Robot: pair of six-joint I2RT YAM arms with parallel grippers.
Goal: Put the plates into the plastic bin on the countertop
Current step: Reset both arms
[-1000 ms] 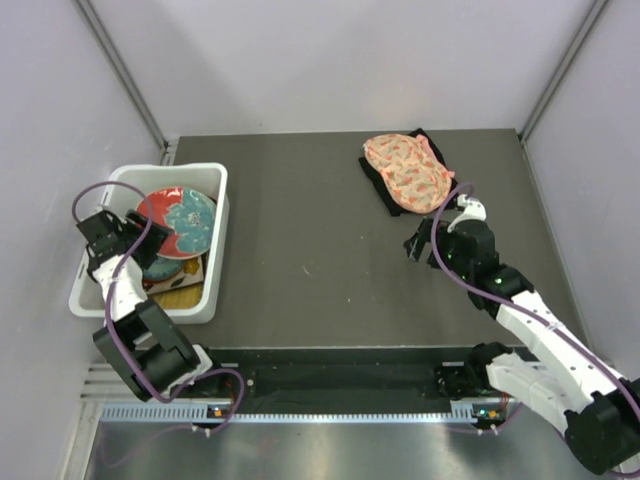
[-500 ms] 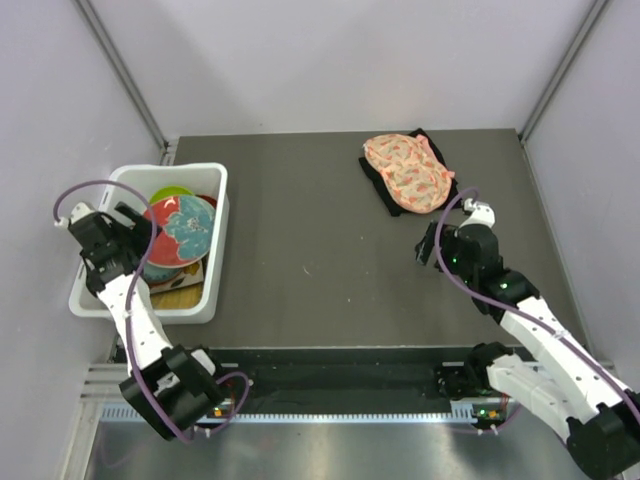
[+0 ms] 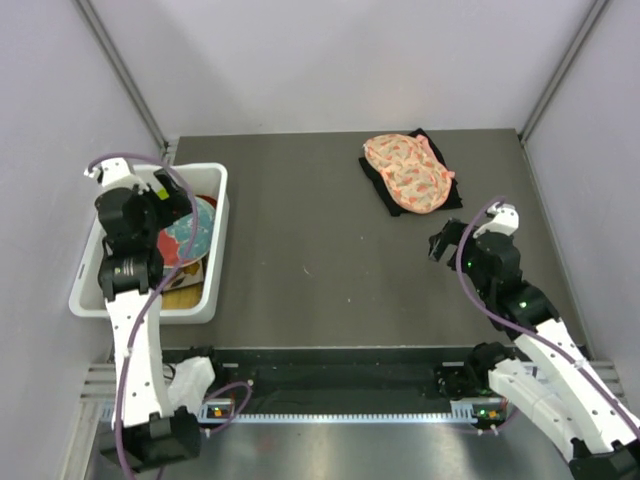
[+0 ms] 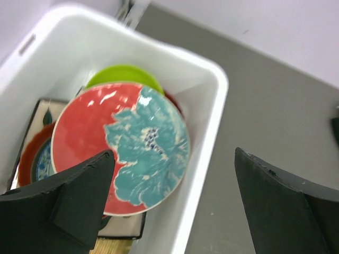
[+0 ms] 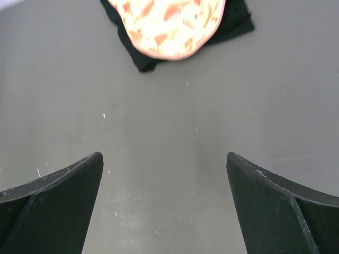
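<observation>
Up rose the left pincer (image 4: 174,152), gaping empty over the glossy round plate (image 4: 95,132) in the white bin (image 4: 218,100); right pincer (image 5: 164,154) gaped empty above matte grey table (image 5: 159,121).

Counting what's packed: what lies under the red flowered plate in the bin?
Beneath the red flowered plate, a lime plate, a square plate and another red plate stick out. Whatever lies fully under is covered.

A red plate (image 4: 119,148) with a teal flower tops the stack in the white bin (image 4: 212,127).
</observation>
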